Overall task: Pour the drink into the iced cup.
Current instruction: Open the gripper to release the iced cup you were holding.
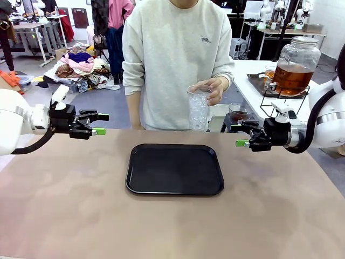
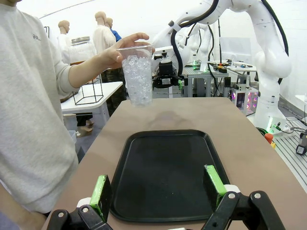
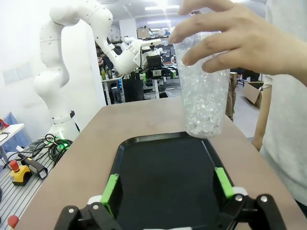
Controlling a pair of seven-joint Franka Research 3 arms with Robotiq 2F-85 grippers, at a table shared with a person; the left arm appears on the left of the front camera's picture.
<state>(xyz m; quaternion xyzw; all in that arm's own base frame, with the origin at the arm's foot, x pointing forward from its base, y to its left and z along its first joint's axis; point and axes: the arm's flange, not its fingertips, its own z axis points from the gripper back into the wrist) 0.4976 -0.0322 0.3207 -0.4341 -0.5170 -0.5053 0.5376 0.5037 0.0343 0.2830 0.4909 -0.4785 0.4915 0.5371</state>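
Two grippers hover above the brown table (image 1: pixel 64 216), one at each side. The left gripper (image 1: pixel 100 124) has its green-padded fingers spread wide, with nothing between them. The right gripper (image 1: pixel 239 135) is likewise fully spread and empty. Both point inward toward the black tray (image 1: pixel 175 169), which lies flat on the table between them. Behind the tray's far edge, a person in a pale grey sweatshirt holds a clear plastic cup of ice (image 1: pixel 198 108) in one hand (image 1: pixel 213 89), gripped at the rim and raised well off the table. The drink (image 1: pixel 291 78), amber and translucent, sits in a glass dispenser jar (image 1: pixel 298 56) with a metal lid on a black wire stand, on a white side table at the far right.
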